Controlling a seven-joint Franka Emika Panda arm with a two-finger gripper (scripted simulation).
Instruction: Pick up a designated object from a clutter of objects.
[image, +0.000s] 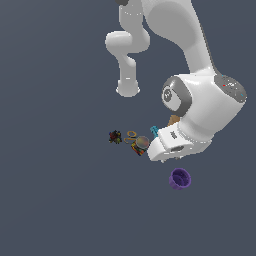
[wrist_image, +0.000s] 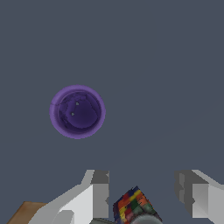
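Observation:
The purple round cup (image: 180, 178) stands upright and alone on the grey floor, apart from the clutter. In the wrist view the cup (wrist_image: 77, 111) shows from above with its dark inside. My gripper (wrist_image: 146, 192) is open and empty, its two fingers (wrist_image: 100, 192) wide apart. It hovers above the clutter's edge, off to one side of the cup. The white hand (image: 172, 145) hides the fingers in the exterior view. A multicoloured cube lies below, between the fingers.
The clutter lies to the exterior view's left of the hand: a dark toy (image: 115, 137), a thin orange ring (image: 131, 134), a grey-orange round item (image: 141, 145), a light-blue piece (image: 154, 131) and a tan box (image: 174, 120). The tan box's corner (wrist_image: 26, 212) shows in the wrist view.

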